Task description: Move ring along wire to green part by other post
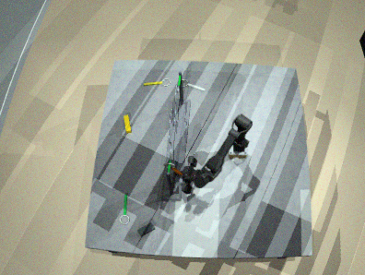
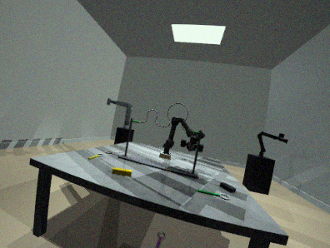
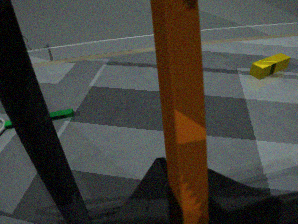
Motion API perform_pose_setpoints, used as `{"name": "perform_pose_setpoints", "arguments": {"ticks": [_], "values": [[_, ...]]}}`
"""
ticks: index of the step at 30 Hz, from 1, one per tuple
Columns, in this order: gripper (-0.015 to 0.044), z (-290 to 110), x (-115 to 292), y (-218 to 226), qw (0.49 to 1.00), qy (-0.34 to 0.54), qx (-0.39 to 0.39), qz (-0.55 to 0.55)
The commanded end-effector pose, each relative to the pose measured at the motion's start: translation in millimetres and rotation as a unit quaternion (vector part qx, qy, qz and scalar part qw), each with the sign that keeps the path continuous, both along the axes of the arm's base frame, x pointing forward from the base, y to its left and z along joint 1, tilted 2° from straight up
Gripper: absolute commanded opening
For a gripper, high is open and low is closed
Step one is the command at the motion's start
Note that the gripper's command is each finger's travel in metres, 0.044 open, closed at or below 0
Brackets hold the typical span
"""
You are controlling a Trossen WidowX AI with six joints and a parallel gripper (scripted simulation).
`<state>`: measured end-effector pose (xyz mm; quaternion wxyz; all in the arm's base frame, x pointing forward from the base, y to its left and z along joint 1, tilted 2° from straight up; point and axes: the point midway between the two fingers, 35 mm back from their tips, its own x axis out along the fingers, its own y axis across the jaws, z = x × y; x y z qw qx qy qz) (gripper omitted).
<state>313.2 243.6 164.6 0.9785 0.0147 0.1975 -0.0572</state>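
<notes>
The orange handle is held by my gripper, which is shut on it. The handle points from the gripper to the green wire part at the near post. The ring is at that green part; whether the wire runs through it is too small to tell. The near post also crosses the wrist view as a dark bar. The other green part is at the far post. The grey wire between them has a hump and a large loop.
A yellow block and a green-handled ring lie on the table beyond the wire. A dark block lies near the near post. Yellow-handled and white-handled rings flank the far post.
</notes>
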Motion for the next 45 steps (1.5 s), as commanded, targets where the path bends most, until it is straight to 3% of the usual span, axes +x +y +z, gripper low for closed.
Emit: {"name": "perform_pose_setpoints", "arguments": {"ticks": [1, 12, 23, 45], "values": [[-0.0124, 0, 0, 0, 1.0, 0.0, 0.0, 0.0], [0.016, 1, -2, 0, 1.0, 0.0, 0.0, 0.0], [0.016, 18, -45, 5, 1.0, 0.001, 0.001, -0.002], [0.016, 18, -46, 5, 1.0, 0.001, 0.001, -0.002]]}}
